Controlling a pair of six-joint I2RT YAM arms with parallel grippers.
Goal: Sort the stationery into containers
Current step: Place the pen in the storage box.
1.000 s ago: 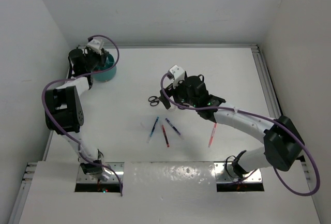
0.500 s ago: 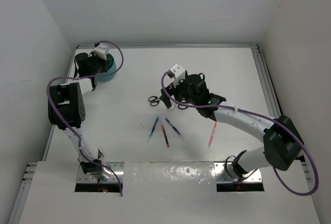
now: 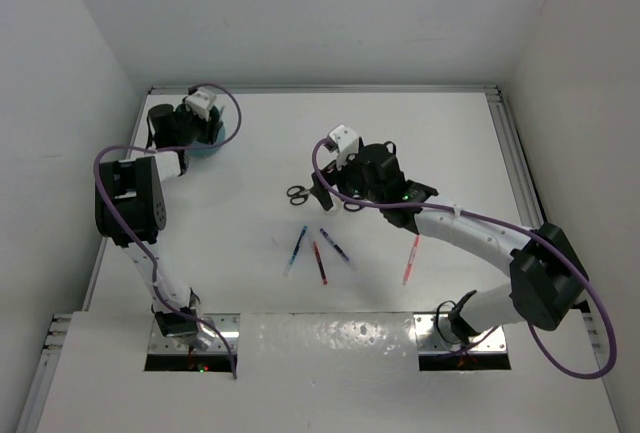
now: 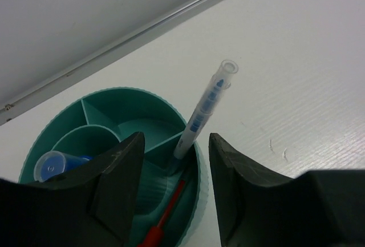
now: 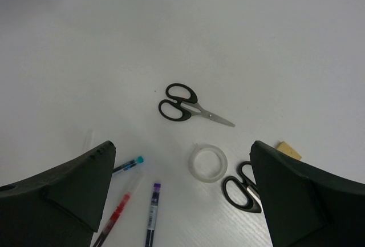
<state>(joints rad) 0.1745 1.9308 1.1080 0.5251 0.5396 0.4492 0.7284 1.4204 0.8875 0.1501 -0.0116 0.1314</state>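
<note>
The round teal organiser (image 4: pixel 68 122) sits at the far left, mostly hidden under my left gripper (image 3: pixel 203 113) in the top view. It holds a clear blue-marked pen (image 4: pixel 205 105) leaning out, a red pen (image 4: pixel 165 218) and a blue-capped bottle (image 4: pixel 54 160). My left gripper (image 4: pixel 175 161) is open and empty just above the rim. My right gripper (image 5: pixel 182 150) is open wide and empty, hovering over scissors (image 5: pixel 188 105), a clear tape roll (image 5: pixel 208 163), a second pair of scissors (image 5: pixel 242 188), a beige eraser (image 5: pixel 290 150) and three pens (image 5: pixel 153 213).
A red pen (image 3: pixel 410 259) lies alone to the right of the pen group (image 3: pixel 318 258). Walls stand close at the back, left and right. A metal rail (image 3: pixel 505 143) runs along the table's right edge.
My left gripper has moved lower over the organiser. The right arm has barely moved.
</note>
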